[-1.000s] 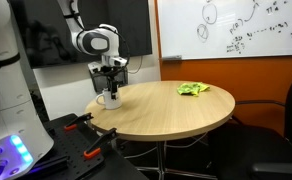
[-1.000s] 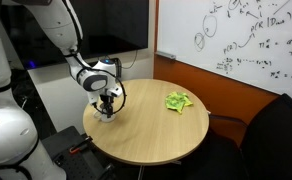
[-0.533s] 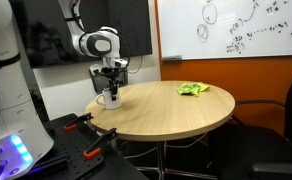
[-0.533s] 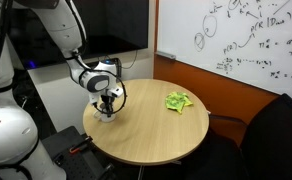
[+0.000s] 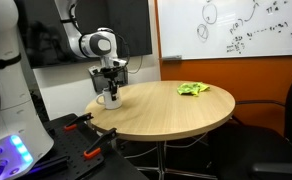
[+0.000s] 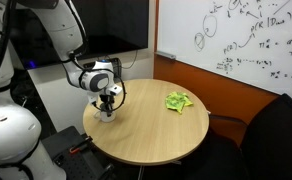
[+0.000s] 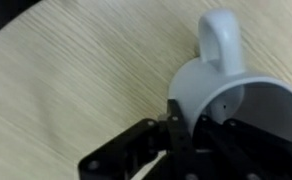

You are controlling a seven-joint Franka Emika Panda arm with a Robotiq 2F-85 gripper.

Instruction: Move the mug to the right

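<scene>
A white mug [image 7: 236, 95] stands upright on the round wooden table [image 5: 176, 110], close to its edge on the arm's side; it shows in both exterior views [image 5: 111, 97] [image 6: 107, 111]. My gripper [image 7: 186, 128] comes down from above and is shut on the mug's rim, one finger outside the wall and one inside the cup. In the wrist view the mug's handle [image 7: 222, 38] points away from the fingers. In the exterior views the gripper [image 5: 111, 88] hides only part of the mug.
A crumpled green cloth [image 5: 193, 89] [image 6: 178, 101] lies on the far side of the table [image 6: 151, 135]. A whiteboard hangs on the wall behind. Red-handled tools [image 5: 86, 123] sit on a dark stand beside the table. A dark chair [image 6: 271, 130] stands near the table.
The fingers have closed on the mug's rim; a second ago they stood wide around it. The arm and mug have hardly shifted.
</scene>
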